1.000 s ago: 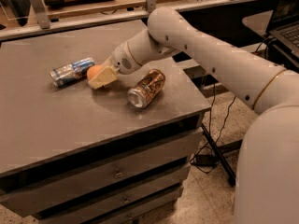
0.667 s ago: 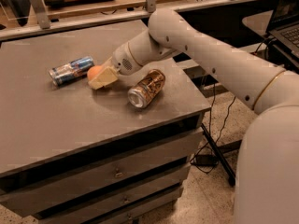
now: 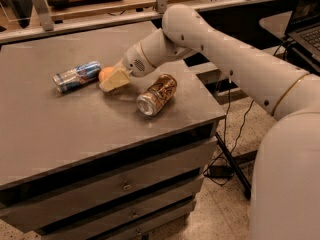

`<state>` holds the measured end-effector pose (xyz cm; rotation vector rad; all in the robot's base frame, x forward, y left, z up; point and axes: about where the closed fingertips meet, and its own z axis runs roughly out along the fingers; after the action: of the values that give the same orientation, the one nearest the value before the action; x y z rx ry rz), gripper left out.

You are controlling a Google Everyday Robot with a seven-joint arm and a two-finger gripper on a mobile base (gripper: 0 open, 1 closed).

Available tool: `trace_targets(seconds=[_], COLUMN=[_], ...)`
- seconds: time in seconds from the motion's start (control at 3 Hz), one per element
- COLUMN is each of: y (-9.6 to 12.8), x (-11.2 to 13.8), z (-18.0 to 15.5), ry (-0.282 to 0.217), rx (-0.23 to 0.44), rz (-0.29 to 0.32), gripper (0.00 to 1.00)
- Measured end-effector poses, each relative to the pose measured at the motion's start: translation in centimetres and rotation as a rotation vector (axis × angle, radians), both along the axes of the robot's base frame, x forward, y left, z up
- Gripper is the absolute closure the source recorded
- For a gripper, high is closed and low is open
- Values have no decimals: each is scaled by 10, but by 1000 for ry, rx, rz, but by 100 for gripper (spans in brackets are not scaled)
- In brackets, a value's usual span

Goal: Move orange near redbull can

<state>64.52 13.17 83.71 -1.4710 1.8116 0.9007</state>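
The orange (image 3: 104, 73) is a small round fruit on the grey table (image 3: 75, 129), mostly covered by my gripper (image 3: 110, 80), whose cream fingers (image 3: 116, 79) are opening around it. The redbull can (image 3: 77, 76), blue and silver, lies on its side just left of the orange, a small gap between them. My white arm reaches in from the upper right down to the orange.
A fatter gold-and-brown can (image 3: 156, 94) lies on its side right of the gripper, close under the wrist. The table's right edge is near that can. Drawers (image 3: 125, 184) sit below the tabletop. A rail and shelf run along the back.
The gripper and the orange have shifted slightly right and back, beside the redbull can. The gripper has opened; the cans have not visibly moved.
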Motion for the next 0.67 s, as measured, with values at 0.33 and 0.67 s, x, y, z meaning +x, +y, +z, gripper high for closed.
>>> trace_targets(seconds=[0.33, 0.67], y=[-14, -26], x=[13, 22], z=[24, 44], ry=[-46, -73], rx=[11, 27], rz=[-47, -70], gripper=[0, 0])
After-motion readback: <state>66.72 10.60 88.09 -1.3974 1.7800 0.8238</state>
